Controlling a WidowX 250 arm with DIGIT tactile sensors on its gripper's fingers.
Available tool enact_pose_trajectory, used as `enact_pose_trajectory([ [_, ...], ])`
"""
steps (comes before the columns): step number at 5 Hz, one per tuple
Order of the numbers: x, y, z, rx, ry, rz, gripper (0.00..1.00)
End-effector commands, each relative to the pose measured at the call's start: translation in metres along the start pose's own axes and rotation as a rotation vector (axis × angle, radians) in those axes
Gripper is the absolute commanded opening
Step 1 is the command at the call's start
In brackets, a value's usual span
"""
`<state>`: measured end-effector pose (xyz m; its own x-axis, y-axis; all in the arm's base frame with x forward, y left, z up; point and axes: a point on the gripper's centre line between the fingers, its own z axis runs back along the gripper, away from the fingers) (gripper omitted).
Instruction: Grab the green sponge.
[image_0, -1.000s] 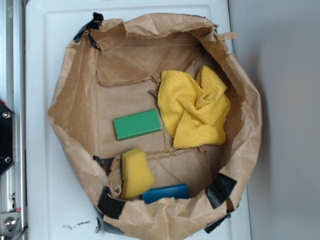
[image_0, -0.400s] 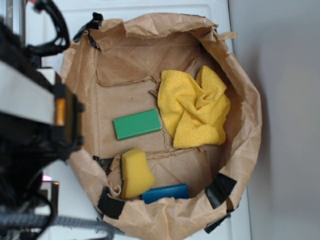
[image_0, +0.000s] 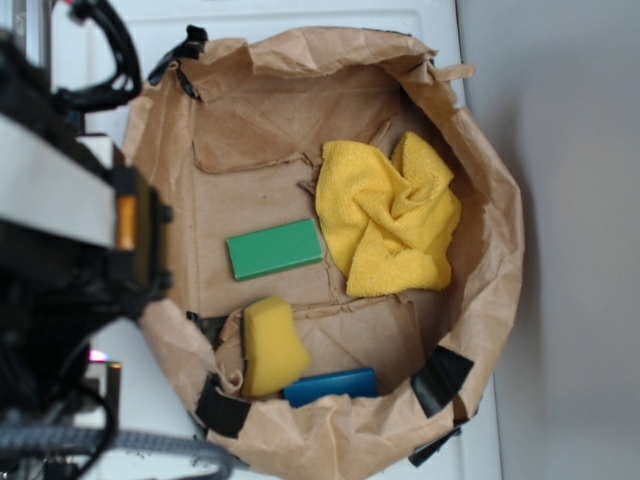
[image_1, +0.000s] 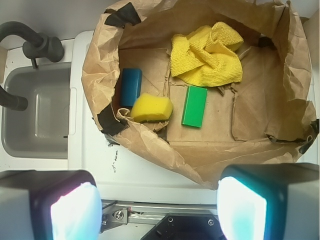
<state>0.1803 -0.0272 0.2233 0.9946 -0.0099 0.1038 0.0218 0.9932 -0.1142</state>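
The gripper (image_1: 159, 210) fingers (image_1: 67, 210) are blurred and cut off at the wrist view's bottom edge; beyond them, the blue block lies in plain view in the paper bag (image_1: 150, 150).

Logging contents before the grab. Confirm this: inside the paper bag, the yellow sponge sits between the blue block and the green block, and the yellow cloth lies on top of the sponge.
One part is wrong. In the wrist view the green sponge does sit between the blue block and the green block inside the paper bag, but the yellow cloth lies apart from it, not on top.
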Motion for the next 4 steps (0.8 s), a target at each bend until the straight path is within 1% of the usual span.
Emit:
enact_pose_trajectory([
  [1,0.071,0.013,-0.043,-0.086,-0.12,-0.1,1.0],
  [2,0.09,0.027,-0.069,-0.033,-0.115,-0.083,1.0],
  [4,0.09,0.027,-0.069,-0.033,-0.115,-0.083,1.0],
])
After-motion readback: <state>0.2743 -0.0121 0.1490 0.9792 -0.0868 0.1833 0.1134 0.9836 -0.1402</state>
